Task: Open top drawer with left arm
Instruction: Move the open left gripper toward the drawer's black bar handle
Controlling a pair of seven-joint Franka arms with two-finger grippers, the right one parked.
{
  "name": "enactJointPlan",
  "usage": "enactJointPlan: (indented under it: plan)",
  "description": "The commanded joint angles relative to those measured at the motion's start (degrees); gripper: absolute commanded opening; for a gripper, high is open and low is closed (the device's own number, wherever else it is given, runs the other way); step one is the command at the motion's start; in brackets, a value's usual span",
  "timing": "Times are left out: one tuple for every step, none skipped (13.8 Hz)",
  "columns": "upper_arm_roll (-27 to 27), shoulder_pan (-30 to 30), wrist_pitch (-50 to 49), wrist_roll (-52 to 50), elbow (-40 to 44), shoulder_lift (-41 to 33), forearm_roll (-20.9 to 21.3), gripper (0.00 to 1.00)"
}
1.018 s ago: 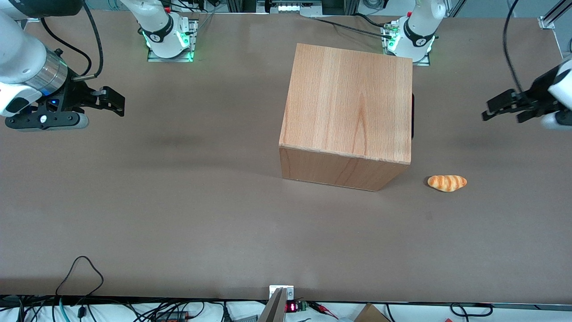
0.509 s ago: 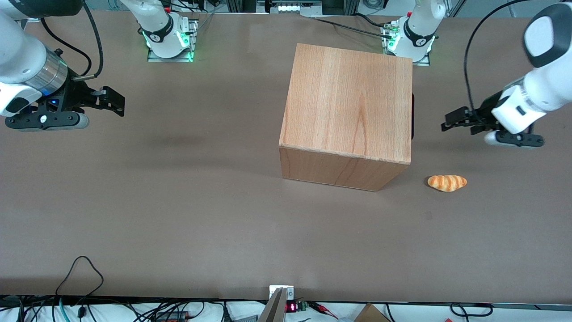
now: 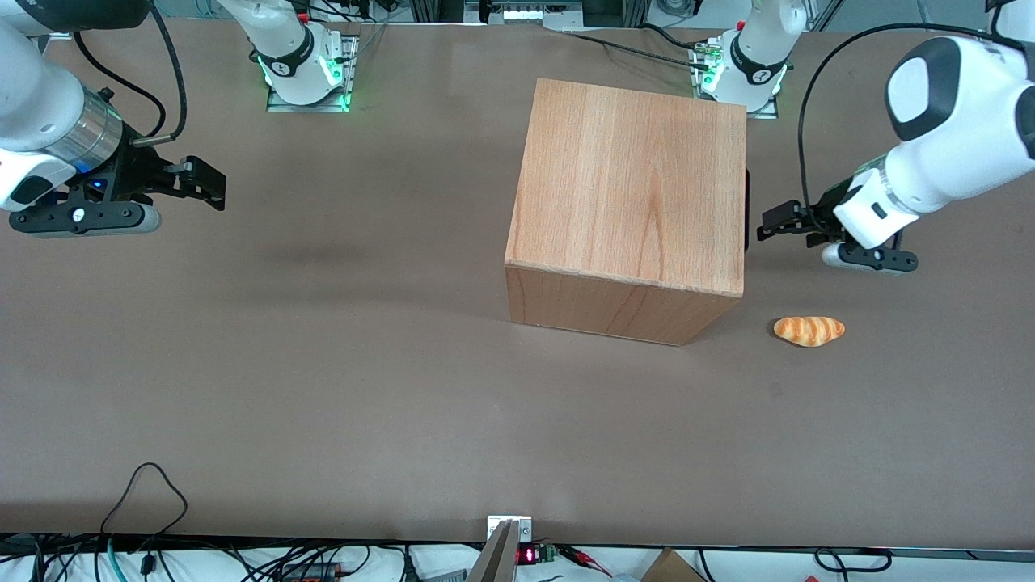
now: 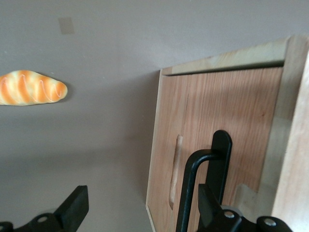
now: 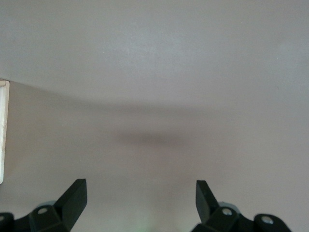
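Front view, as you saw it: the left arm (image 3: 954,137) entered from the upper right of the frame and reached toward the beech-wood cabinet (image 3: 631,194), which stood a little right of centre on the brown table (image 3: 323,364). Its gripper (image 3: 764,229) hung just beside the cabinet's right-hand face, at mid-height of the frame, close to the black strip that showed along that edge.

The top drawer (image 4: 217,130) was shut: in the wrist view its light-wood front panel sat flush inside the cabinet's paler frame, with a thin dark seam along one side. The slim black bar handle (image 4: 193,188) stood out from that panel (you saw it as a curved black bar rising beside a shallow recess in the wood).

The gripper (image 4: 140,208) was spread wide in the wrist view; its two black fingertips (image 4: 77,205) stood well apart, with the panel's edge and bare table between them, and one fingertip lay just beside the handle. Nothing was held.

A bread roll (image 3: 808,330), orange with pale stripes, lay on the table nearer the front camera than the gripper, in the right half of the frame and apart from the cabinet.
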Motion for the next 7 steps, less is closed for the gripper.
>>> enactJointPlan:
  plan:
    - [-0.95, 0.03, 1.97, 1.80, -2.64, -1.32, -1.84, 1.00]
    - [-1.04, 0.03, 2.24, 1.80, -2.91, -1.40, -2.02, 1.00]
    - [-1.30, -0.06, 2.50, 1.80, -3.43, -1.32, -2.11, 1.00]
    - [-1.83, 0.03, 3.11, 1.88, -3.79, -1.31, -2.11, 1.00]
    - [-1.92, 0.03, 3.47, 2.58, -4.31, -1.31, -2.11, 1.00]
    - [-1.92, 0.03, 3.91, 3.54, -5.01, -1.31, -2.11, 1.00]
    - [-1.92, 0.03, 4.43, 4.25, -5.54, -1.31, -2.11, 1.00]
